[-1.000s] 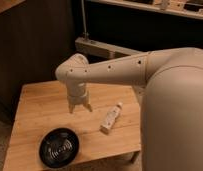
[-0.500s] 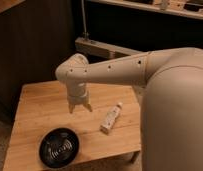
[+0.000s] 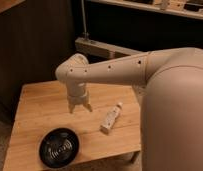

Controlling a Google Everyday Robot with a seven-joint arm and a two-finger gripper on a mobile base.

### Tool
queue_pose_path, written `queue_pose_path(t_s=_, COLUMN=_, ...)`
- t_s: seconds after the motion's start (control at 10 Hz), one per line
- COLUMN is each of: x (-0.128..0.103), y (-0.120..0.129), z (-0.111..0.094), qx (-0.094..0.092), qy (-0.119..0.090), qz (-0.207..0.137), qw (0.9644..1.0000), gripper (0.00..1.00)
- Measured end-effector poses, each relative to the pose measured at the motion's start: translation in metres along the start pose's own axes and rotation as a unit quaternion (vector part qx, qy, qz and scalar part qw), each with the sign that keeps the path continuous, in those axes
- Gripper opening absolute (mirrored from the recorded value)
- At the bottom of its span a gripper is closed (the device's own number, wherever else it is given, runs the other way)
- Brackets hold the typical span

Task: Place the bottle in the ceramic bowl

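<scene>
Hand (image 3: pixel 80 107): points straight down over the middle of the counter (image 3: pixel 37 107). Two short fingers (image 3: pixel 71 108) stand apart with a gap showing between them, so the hand appears open, though the view is soft at the tips. Nothing is held. Whether the tips touch the wood cannot be told.

Arm (image 3: pixel 115 70): pale and thick. It reaches in from the right side and bends at a rounded joint directly above the hand. A large pale body shell fills the right of the view.

Bottle (image 3: pixel 110 118): lies on its side on the counter, just right of the hand and apart from it. White cap points toward the far right, base toward the near edge.

Ceramic bowl (image 3: pixel 58 146): black and glossy, with light rings inside. It sits upright near the front left edge of the counter, nearer the camera than the hand and well apart from the bottle. It looks empty.

Counter: light wood slab.

Behind: dark wall and a pale horizontal ledge (image 3: pixel 102 48).
</scene>
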Motion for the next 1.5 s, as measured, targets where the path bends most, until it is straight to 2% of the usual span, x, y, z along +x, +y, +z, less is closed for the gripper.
queue_pose_path(t_s=0.5, x=0.0, y=-0.001, z=0.0, qx=-0.002, qy=0.001, qz=0.002, qw=1.0, gripper=0.65)
queue_pose_path(t_s=0.6, x=-0.002, y=-0.005, z=0.001, qx=-0.004, qy=0.001, qz=0.014, qw=0.9999, gripper=0.65)
queue_pose_path(t_s=0.8, x=-0.016, y=-0.029, z=0.002, qx=0.0, qy=0.0, qz=0.057, qw=0.9984, gripper=0.65)
queue_pose_path(t_s=1.0, x=-0.034, y=-0.072, z=0.006, qx=0.018, qy=0.001, qz=0.129, qw=0.9914, gripper=0.65)
queue_pose_path(t_s=1.1, x=-0.036, y=-0.09, z=0.008, qx=0.025, qy=0.002, qz=0.157, qw=0.9872, gripper=0.65)
queue_pose_path(t_s=1.2, x=-0.032, y=-0.113, z=0.013, qx=0.035, qy=0.004, qz=0.19, qw=0.9812, gripper=0.65)
queue_pose_path(t_s=1.4, x=-0.024, y=-0.145, z=0.024, qx=0.038, qy=0.006, qz=0.234, qw=0.9714, gripper=0.65)
queue_pose_path(t_s=1.5, x=-0.019, y=-0.158, z=0.03, qx=0.033, qy=0.005, qz=0.252, qw=0.9671, gripper=0.65)
